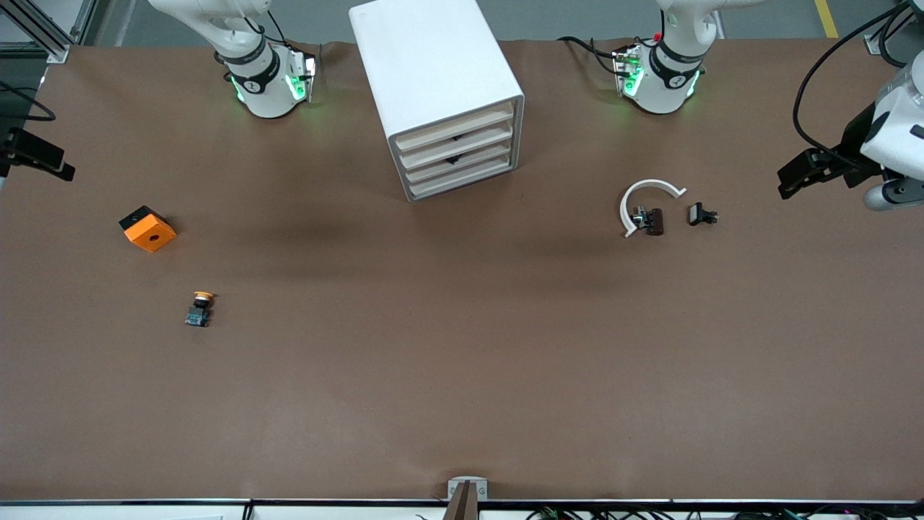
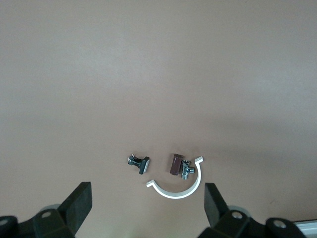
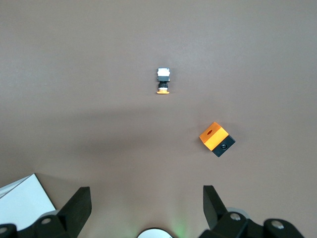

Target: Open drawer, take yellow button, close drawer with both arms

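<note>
The button (image 1: 200,309), with an orange cap, black body and blue base, lies on the bare table toward the right arm's end. It also shows in the right wrist view (image 3: 163,81). The white drawer cabinet (image 1: 440,87) stands between the arm bases, and all its drawers (image 1: 460,155) are shut. My right gripper (image 3: 147,198) is open and empty, held high over the table's right-arm end (image 1: 40,155). My left gripper (image 2: 147,198) is open and empty, held high over the left-arm end (image 1: 805,173).
An orange square block (image 1: 148,229) with a black hole lies farther from the front camera than the button, and also shows in the right wrist view (image 3: 217,139). A white curved strip (image 1: 642,198) and small black parts (image 1: 702,214) lie toward the left arm's end.
</note>
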Robot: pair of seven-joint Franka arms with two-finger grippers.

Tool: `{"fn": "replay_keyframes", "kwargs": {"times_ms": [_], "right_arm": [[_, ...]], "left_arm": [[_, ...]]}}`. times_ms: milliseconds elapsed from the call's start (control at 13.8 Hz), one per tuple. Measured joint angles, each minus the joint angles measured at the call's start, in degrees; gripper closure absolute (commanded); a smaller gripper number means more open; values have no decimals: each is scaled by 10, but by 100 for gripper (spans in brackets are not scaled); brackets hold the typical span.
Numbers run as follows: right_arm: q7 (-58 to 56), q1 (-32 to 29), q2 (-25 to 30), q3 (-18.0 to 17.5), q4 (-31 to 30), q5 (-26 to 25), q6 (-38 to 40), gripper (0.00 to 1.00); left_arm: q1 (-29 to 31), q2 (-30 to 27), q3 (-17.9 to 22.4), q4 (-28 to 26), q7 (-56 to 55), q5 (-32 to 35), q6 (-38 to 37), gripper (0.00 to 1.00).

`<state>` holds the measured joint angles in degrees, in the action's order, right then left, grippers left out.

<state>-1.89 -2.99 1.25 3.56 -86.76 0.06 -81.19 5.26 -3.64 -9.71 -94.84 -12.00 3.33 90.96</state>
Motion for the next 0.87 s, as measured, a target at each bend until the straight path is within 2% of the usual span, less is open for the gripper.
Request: {"fn": "replay_keyframes", "kwargs": {"times_ms": [217,362,651,868], "right_arm": [[1,0,48,0,-60,0,-25,0],[1,0,69,0,-78,0,-26,0],[1,0,77,1,-89,0,-31,0],[1,0,77,-1,-90,0,-33,0]], "left_arm": [[-15,-30,10,-31,14,-6,17,0],[-16,-35,12,-36,33,-15,17,0],[-16,-35,19,-37,67,-19,13,0],[-16,-35,19,-29,72,-20,-28,0]]}}
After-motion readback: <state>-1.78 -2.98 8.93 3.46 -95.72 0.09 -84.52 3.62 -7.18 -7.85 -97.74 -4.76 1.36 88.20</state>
